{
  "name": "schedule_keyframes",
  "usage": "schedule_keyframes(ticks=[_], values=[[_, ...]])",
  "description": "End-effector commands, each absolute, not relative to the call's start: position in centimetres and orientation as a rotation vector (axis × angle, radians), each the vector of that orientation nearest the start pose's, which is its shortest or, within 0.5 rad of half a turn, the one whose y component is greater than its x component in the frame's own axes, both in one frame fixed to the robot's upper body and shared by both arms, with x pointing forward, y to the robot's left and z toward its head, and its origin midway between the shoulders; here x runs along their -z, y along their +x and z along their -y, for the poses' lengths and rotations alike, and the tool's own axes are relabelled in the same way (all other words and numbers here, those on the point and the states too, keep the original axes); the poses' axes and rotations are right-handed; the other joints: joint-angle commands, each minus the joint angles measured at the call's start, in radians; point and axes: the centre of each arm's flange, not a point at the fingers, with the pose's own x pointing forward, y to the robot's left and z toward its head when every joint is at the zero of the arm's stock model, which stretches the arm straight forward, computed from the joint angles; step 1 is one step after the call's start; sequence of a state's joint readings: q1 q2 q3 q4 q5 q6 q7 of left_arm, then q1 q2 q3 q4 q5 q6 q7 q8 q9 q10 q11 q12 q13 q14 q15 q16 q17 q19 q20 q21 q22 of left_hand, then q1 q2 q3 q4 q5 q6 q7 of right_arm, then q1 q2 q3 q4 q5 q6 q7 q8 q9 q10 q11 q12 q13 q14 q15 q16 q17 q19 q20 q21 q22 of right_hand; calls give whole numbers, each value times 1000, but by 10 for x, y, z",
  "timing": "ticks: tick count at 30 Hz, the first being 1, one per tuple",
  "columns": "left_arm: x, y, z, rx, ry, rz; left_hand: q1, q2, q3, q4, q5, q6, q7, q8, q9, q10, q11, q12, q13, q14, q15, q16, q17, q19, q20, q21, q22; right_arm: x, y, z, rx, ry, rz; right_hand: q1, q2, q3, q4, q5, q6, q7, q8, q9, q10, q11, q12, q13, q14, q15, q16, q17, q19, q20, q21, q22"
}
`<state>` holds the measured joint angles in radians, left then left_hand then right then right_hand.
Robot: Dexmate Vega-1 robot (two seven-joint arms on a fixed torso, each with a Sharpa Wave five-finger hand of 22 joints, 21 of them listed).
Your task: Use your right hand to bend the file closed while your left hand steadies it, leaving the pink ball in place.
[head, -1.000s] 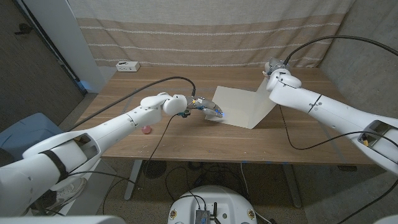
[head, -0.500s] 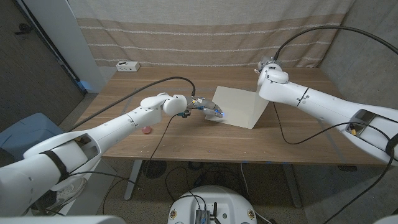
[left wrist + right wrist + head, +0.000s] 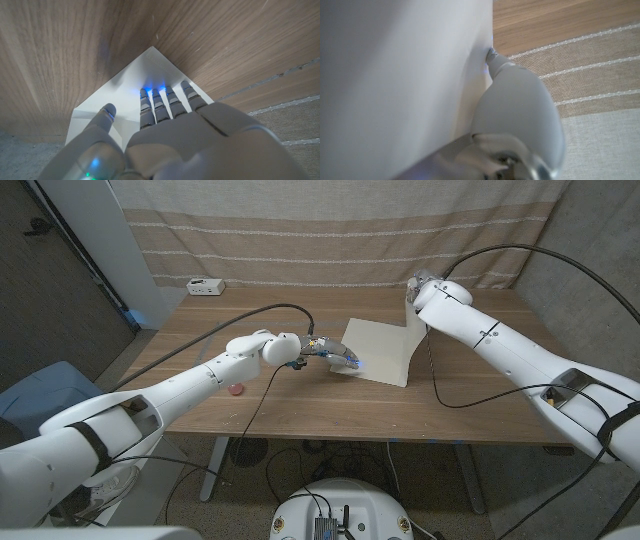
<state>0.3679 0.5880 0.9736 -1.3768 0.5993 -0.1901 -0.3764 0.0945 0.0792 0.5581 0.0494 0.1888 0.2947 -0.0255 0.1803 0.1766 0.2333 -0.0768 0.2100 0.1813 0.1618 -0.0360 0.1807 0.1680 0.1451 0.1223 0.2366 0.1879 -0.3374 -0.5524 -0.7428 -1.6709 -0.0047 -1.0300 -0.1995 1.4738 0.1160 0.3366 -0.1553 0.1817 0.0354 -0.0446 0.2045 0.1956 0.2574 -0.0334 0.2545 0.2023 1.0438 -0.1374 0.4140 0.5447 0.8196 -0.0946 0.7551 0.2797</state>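
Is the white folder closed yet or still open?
Partly open. The file's right flap stands raised against the right hand, not down on the bottom sheet.

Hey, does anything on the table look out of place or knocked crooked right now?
Nothing stands out. The file lies part-folded, its right flap lifted by the right hand, the left hand pressing its left corner. The pink ball sits apart on the wood.

White arms (image 3: 180, 385), black cables (image 3: 280, 307)

Wood table (image 3: 300, 405): file (image 3: 380, 350), pink ball (image 3: 236, 389), white box (image 3: 206, 285).
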Motion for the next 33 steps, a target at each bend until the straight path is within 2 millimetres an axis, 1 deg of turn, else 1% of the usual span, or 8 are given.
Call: schedule_keyframes(ticks=[1, 6, 13, 17, 19, 21, 26, 33], values=[[4, 654, -93, 609, 1766, 603, 1, -12, 0, -3, 3, -3, 0, -2, 0, -8, 1, -7, 3, -6, -19, -4, 2, 9, -1, 2, 5, -126, 647, 233, 267, -506, 185, -1, 9, 4, 6, 8, 10, 13, 0, -1, 4, 14, -4, 5, 39, -89, -4, 4, -7, -110, 14, 2], [4, 654, -95, 604, 1761, 603, 1, -12, 0, -3, 4, -6, 0, -2, 0, -13, 1, -9, 3, -9, -19, -5, 2, 8, 0, 1, 5, -122, 653, 235, 263, -486, 155, -2, 10, 5, 6, 9, 18, 19, 2, -1, 7, 18, -5, 5, 35, -88, -9, 3, -10, -105, 20, 1], [3, 654, -96, 602, 1765, 605, 0, -11, 0, -4, 4, -17, -4, -4, 0, -19, 1, -12, 3, -15, -19, -6, 2, 8, -1, 0, 5, -110, 660, 236, 208, -397, 153, -180, 34, -25, 108, 6, 1, 56, -12, -1, -19, 67, -29, 4, -71, -64, -109, -41, -61, -41, 50, -47], [2, 654, -95, 600, 1769, 606, 0, -10, 0, -4, 4, -20, -6, -4, 0, -22, 0, -13, 3, -19, -21, -7, 2, 7, -1, -1, 5, -103, 664, 238, 157, -311, 182, -320, 27, -57, 173, 7, -6, 71, -14, -2, -90, 106, -56, 1, -189, 5, -184, -70, -101, -3, 44, -94], [2, 654, -95, 599, 1768, 607, 0, -10, 0, -4, 5, -21, -6, -4, 0, -22, 0, -13, 3, -20, -21, -7, 1, 7, -1, -1, 5, -99, 665, 239, 130, -263, 205, -391, 20, -80, 205, 6, -22, 71, -17, -2, -117, 122, -59, 1, -220, 46, -198, -74, -127, 32, 35, -102], [2, 653, -95, 597, 1770, 608, 0, -9, 1, -4, 5, -23, -7, -5, 0, -24, -1, -14, 3, -22, -21, -7, 1, 7, -1, -1, 5, -97, 666, 240, 88, -220, 221, -498, 12, -120, 248, 5, -49, 52, -20, -3, -157, 128, -62, 0, -271, 120, -206, -71, -178, 97, 14, -103], [2, 653, -94, 596, 1772, 609, 1, -7, 1, -4, 5, -28, -8, -5, 0, -28, 0, -15, 3, -25, -23, -8, 1, 6, -5, -2, 5, -93, 667, 242, 15, -161, 262, -653, -3, -184, 295, 0, -85, 27, -19, -2, -210, 143, -63, 0, -339, 230, -206, -65, -242, 185, -22, -102], [2, 652, -93, 593, 1777, 612, 2, -3, 4, -4, 6, -38, -12, -6, 0, -34, -1, -17, 3, -29, -25, -8, 1, 5, -4, -3, 5, -87, 670, 242, -97, -68, 297, -860, -46, -281, 329, -1, -114, 10, -16, -1, -223, 159, -57, 0, -388, 283, -205, -76, -315, 284, -81, -102]])
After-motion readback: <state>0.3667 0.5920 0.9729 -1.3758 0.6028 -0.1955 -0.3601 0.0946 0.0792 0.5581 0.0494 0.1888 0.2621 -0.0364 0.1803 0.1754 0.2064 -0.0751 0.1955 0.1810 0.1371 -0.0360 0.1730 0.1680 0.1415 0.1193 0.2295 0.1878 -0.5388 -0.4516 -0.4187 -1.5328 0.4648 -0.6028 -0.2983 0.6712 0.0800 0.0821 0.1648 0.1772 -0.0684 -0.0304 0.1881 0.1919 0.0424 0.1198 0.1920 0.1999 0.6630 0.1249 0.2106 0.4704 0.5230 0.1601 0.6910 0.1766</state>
